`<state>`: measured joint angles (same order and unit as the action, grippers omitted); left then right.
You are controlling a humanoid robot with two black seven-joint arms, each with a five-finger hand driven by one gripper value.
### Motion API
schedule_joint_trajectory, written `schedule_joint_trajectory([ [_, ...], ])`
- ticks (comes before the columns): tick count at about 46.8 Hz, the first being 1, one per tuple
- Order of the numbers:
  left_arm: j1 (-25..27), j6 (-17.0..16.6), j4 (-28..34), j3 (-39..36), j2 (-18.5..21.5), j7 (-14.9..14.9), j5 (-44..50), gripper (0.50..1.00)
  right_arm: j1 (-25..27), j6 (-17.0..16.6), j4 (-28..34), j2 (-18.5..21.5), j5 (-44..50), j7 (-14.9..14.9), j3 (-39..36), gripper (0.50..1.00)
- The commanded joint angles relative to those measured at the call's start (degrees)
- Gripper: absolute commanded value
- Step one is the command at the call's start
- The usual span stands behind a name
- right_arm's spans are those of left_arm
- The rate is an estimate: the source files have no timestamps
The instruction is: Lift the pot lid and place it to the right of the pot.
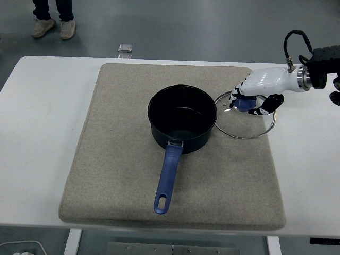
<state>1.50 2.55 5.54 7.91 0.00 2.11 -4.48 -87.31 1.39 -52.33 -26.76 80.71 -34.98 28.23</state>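
A dark blue pot [182, 118] with a long blue handle [167, 178] stands open in the middle of a beige mat [122, 175]. The glass lid [245, 121] with a metal rim lies low over the mat just right of the pot, its left edge close to the pot's rim. My right hand [251, 101], white with black fingers, is curled around the lid's blue knob [244, 104]. Whether the lid rests fully on the mat I cannot tell. The left arm is out of view.
The mat covers most of the white table [42, 133]. A person's legs and shoes [52, 25] show on the floor at the top left. A small metal object [125, 50] lies on the floor beyond the table.
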Motion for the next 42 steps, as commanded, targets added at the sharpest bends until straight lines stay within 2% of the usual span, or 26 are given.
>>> schedule_joint_trajectory([
  [1,0.0,0.0,0.0,0.0,0.0,0.0,0.0,1.0,0.29,0.63,-0.06,0.04,-1.35,-0.02,-0.01,0.5],
  [5,0.0,0.0,0.0,0.0,0.0,0.0,0.0,1.0,1.34,2.21,-0.06,0.13,-1.35,-0.02,0.07,0.5],
  [18,0.0,0.0,0.0,0.0,0.0,0.0,0.0,1.0,4.07,4.14,0.03,0.65,-1.44,-0.02,-0.01,0.5],
  [36,0.0,0.0,0.0,0.0,0.0,0.0,0.0,1.0,4.69,4.32,0.03,0.92,-2.93,-0.02,-0.01,0.5],
  [39,0.0,0.0,0.0,0.0,0.0,0.0,0.0,1.0,4.69,4.23,0.03,0.92,-3.89,-0.02,-0.01,0.657],
  [42,0.0,0.0,0.0,0.0,0.0,0.0,0.0,1.0,4.69,4.23,0.03,1.01,-4.34,-0.02,-0.01,0.674],
])
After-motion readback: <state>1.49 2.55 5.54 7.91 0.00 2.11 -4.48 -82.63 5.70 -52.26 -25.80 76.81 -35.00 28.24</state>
